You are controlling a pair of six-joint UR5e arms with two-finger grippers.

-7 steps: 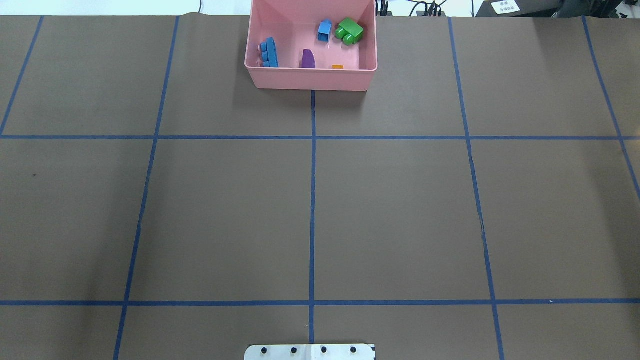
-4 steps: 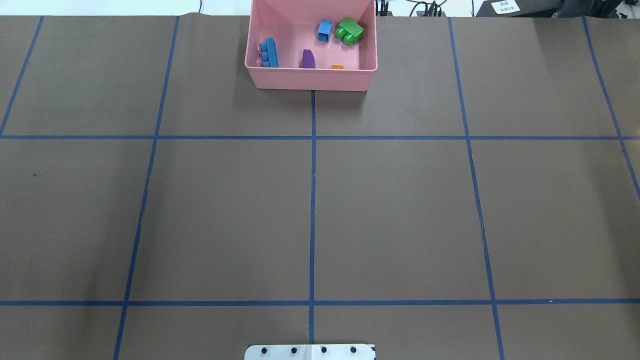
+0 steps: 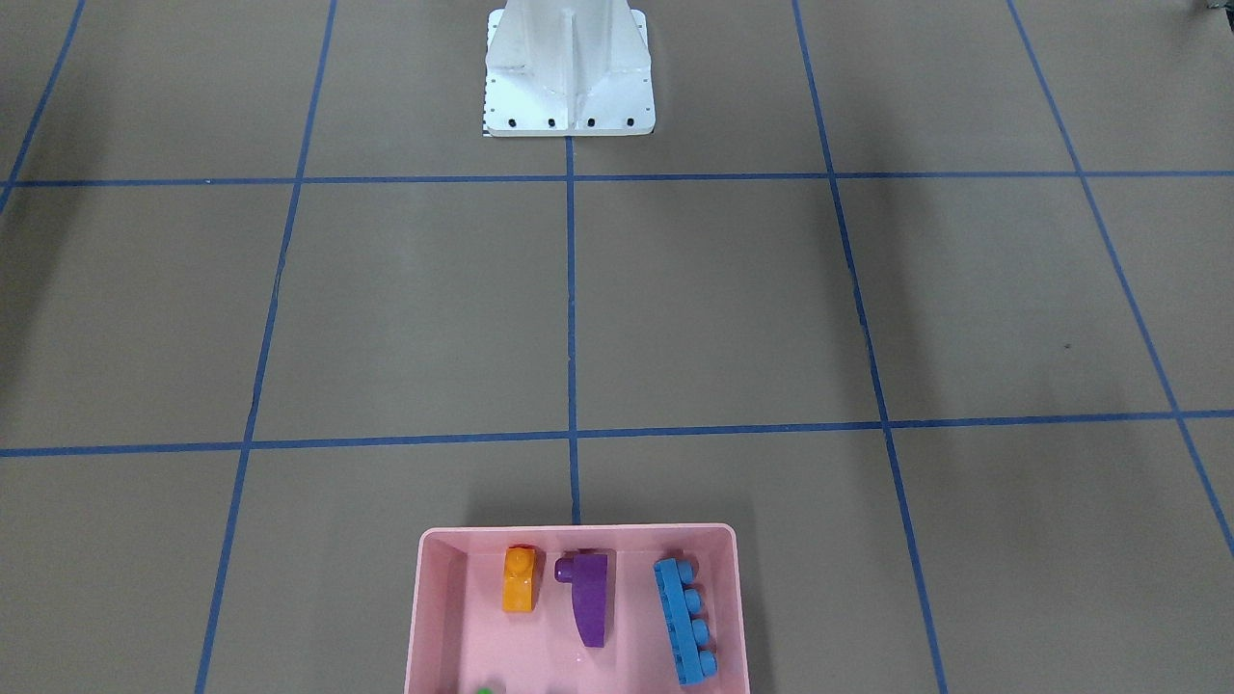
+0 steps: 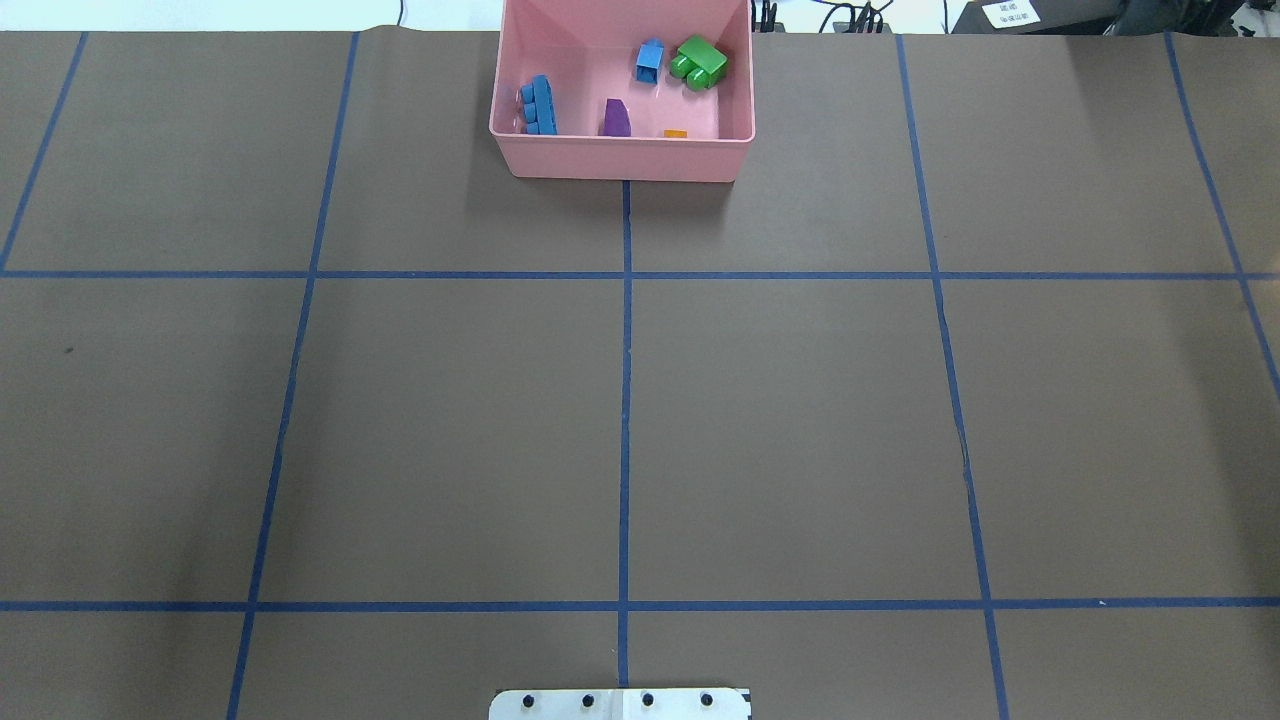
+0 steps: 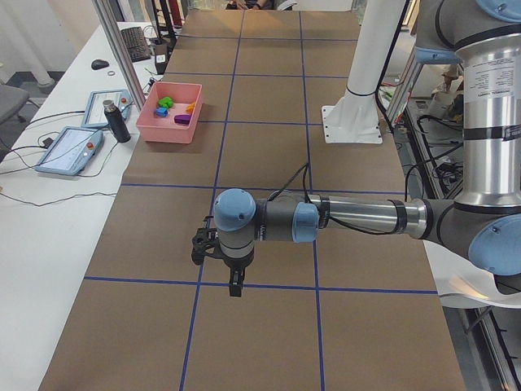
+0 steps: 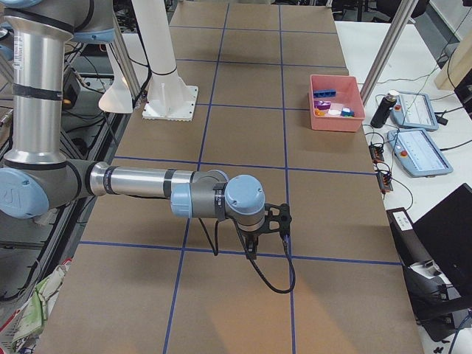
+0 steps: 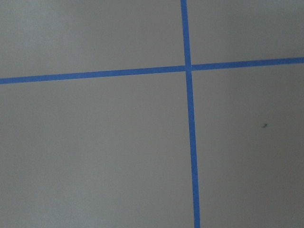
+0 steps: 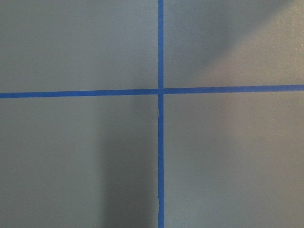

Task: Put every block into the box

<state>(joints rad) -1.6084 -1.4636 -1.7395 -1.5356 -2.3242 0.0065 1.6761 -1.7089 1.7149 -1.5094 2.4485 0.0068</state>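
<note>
Brown table [image 4: 800, 400], blue tape grid [image 4: 625, 400]; pink box [image 4: 620, 160] at far edge. Grip of left tool [image 5: 235, 287] and right tool [image 6: 251, 253]: empty; open or closed, cannot tell.

Overhead, front views face each other, share box [image 4: 620, 160]; wrist cameras straight down, close on tape [image 7: 188, 68].

Nothing can be read. A white card [image 4: 1010, 13] beyond the far edge of the table [image 4: 800, 400] carries dark print too small to make out. It lies well apart from both pairs of jaws. Grey lettering [image 5: 486, 77] on the left arm [image 5: 488, 147], high above the jaws of the left gripper [image 5: 234, 289], is likewise illegible.
</note>
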